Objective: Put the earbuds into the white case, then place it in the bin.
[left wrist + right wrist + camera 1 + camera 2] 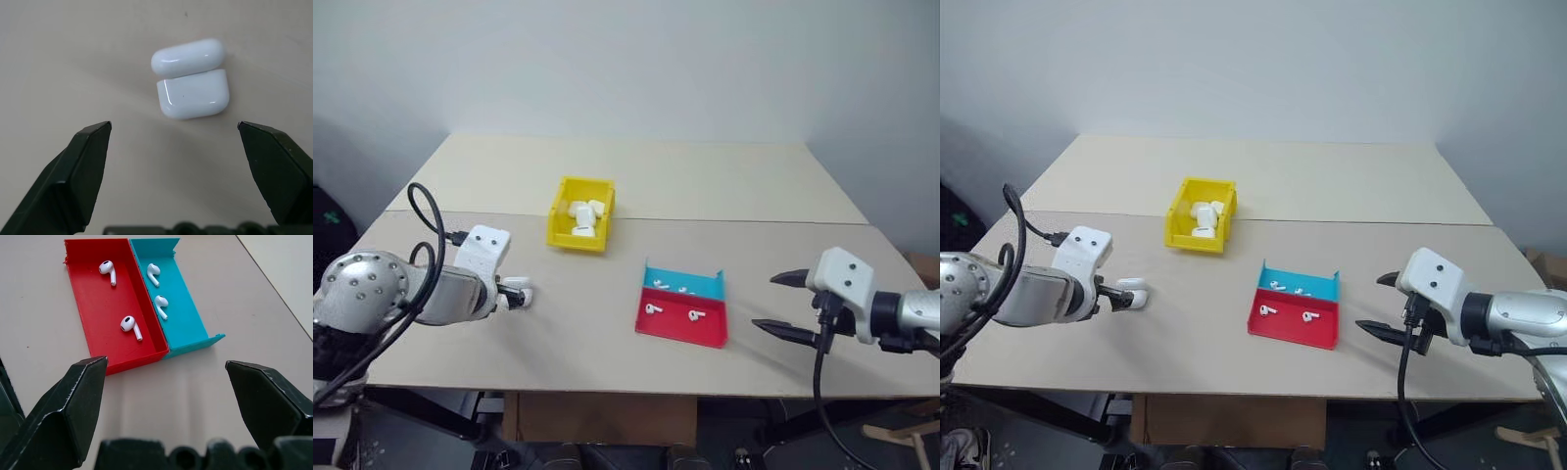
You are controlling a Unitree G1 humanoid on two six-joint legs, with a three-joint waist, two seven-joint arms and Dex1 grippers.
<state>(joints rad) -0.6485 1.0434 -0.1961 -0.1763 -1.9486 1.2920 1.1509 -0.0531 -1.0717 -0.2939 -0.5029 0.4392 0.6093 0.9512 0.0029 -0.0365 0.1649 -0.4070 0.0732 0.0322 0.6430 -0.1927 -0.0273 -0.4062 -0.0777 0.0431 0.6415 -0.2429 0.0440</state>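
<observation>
Left gripper (173, 128) jaws spread — white case (191, 81) lies crosswise, lid ajar.

Open white case (191, 85) on table; earbuds (131, 326) in tray

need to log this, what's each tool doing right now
left tool: open, holding nothing, white case on the table ahead.
right tool: open, holding nothing, facing the red-and-blue tray.

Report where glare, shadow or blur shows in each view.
Left wrist view: bright glare streaks on the white case, its soft shadow on the table, fingers crisp. Right wrist view: earbuds sharp in the red-and-blue tray, fingers crisp. Eye views: even light, faint shadow under the yellow bin.
</observation>
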